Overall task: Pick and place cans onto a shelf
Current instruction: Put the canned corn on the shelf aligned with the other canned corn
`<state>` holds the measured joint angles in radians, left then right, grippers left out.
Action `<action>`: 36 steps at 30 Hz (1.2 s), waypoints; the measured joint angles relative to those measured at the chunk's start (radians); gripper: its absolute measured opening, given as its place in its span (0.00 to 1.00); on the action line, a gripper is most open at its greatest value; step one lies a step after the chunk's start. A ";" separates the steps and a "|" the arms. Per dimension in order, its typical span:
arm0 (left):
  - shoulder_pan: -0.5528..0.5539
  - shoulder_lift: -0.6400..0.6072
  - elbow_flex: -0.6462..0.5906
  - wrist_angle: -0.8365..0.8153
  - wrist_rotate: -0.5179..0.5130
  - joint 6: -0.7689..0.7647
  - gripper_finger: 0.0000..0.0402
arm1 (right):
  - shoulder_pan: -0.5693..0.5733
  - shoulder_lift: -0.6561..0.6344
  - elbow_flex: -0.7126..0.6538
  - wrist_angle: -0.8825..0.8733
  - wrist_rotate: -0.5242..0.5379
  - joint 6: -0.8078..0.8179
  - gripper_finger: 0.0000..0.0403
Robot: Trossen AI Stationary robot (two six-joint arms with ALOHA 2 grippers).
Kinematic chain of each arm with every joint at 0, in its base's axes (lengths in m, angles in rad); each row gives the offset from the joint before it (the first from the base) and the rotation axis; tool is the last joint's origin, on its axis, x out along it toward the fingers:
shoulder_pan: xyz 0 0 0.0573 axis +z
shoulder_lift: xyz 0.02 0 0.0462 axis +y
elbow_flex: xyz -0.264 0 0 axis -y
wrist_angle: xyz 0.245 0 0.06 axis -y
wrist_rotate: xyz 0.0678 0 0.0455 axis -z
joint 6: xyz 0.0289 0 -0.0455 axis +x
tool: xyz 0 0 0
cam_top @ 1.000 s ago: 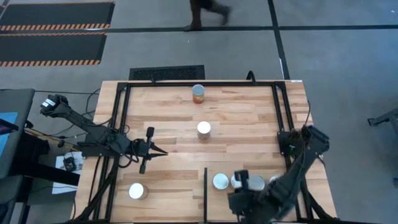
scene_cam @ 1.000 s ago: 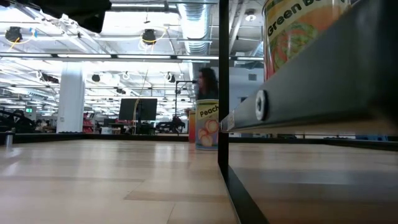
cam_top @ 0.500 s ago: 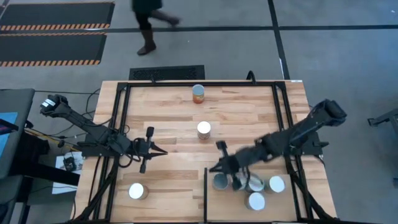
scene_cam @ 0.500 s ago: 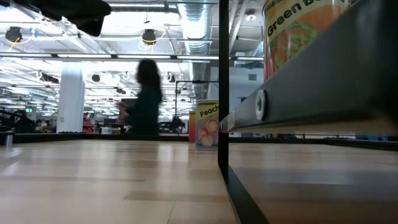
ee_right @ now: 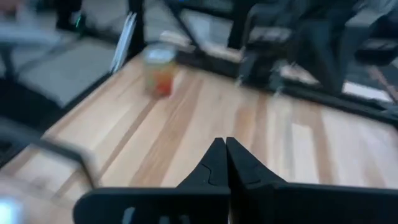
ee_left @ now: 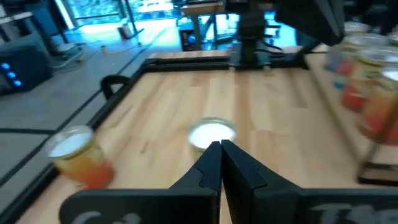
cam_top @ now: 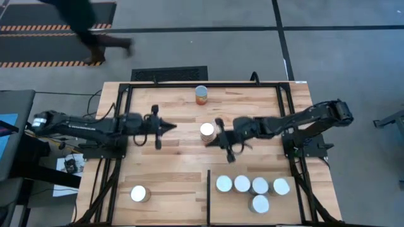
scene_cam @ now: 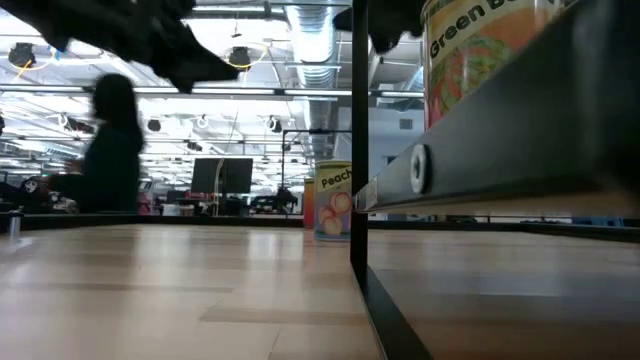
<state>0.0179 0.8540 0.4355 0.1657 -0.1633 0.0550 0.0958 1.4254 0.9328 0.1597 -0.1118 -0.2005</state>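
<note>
Five cans (cam_top: 251, 189) with silver-white tops stand on the shelf (cam_top: 230, 205) at the near right, past the black divider bar (cam_top: 208, 188). One can (cam_top: 207, 131) stands mid-table, an orange-labelled can (cam_top: 201, 94) near the far edge, and one more can (cam_top: 138, 193) at the near left. My right gripper (cam_top: 213, 140) is shut and empty, just right of and nearer than the mid-table can. My left gripper (cam_top: 172, 128) is shut and empty, left of that can and pointing at it (ee_left: 211, 133). The near-left can also shows in the right wrist view (ee_right: 160, 70).
Black frame tubing (cam_top: 126, 107) runs along the table's left, far and right sides. In the low view the divider bar (scene_cam: 358, 150) stands upright, with a peach can (scene_cam: 335, 200) behind it and a green-bean can (scene_cam: 480, 50) close by. A person (cam_top: 88, 25) walks on the floor beyond the far edge.
My right gripper has moved away from the cans on the shelf and swung toward the far edge and left, ending beside the mid-table can. My left gripper has gone toward the far edge and a little right. The person has walked leftward behind the table.
</note>
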 joint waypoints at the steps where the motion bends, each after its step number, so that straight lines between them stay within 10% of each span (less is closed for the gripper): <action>1: 0.047 0.011 0.000 0.009 0.041 0.004 0.00 | -0.028 0.000 -0.023 0.057 -0.032 0.012 0.00; 8: 0.318 0.251 0.053 0.096 0.270 0.074 0.00 | -0.131 -0.015 -0.181 0.355 -0.142 0.085 0.00; 23: 0.531 0.843 0.493 0.035 0.312 0.384 0.32 | -0.090 -0.022 -0.231 0.381 -0.122 0.087 0.01; 36: 0.544 0.931 0.616 -0.044 0.231 0.598 0.37 | -0.049 -0.022 -0.231 0.360 -0.122 0.059 0.01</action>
<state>0.5621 1.7855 1.0512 0.1214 0.0672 0.6533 0.0471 1.4036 0.7021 0.5198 -0.2340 -0.1419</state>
